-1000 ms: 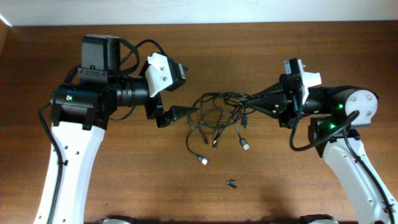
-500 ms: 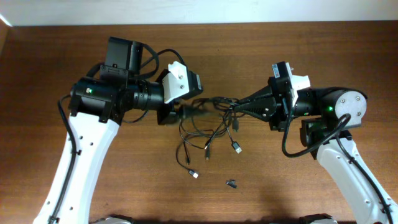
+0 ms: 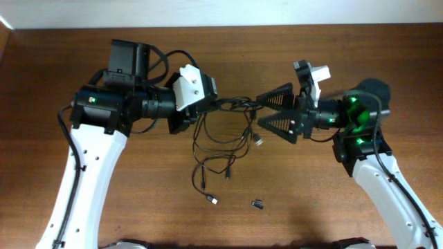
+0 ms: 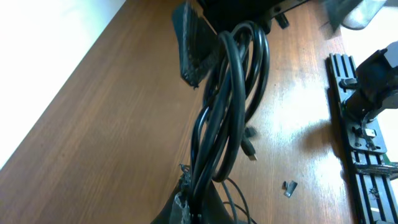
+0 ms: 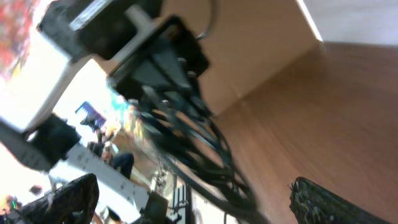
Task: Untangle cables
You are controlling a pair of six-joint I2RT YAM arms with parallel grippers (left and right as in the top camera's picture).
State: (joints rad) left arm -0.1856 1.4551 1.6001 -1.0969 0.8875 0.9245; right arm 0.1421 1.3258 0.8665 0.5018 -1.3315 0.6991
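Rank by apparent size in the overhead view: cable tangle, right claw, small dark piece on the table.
1. Cable tangle: widest spread, though the strands are thin.
2. Right claw: open.
3. Small dark piece: tiny.
The gaps are too big for camera nearness to matter.

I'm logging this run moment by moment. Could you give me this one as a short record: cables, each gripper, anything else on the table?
cables: black tangle, bunched at the left gripper, loops trailing toward the table's near edge
left gripper: shut on cables
right gripper: open wide, tips beside the tangle's right end, gripping nothing
other: small dark piece, apart from the loops
untangled: not yet
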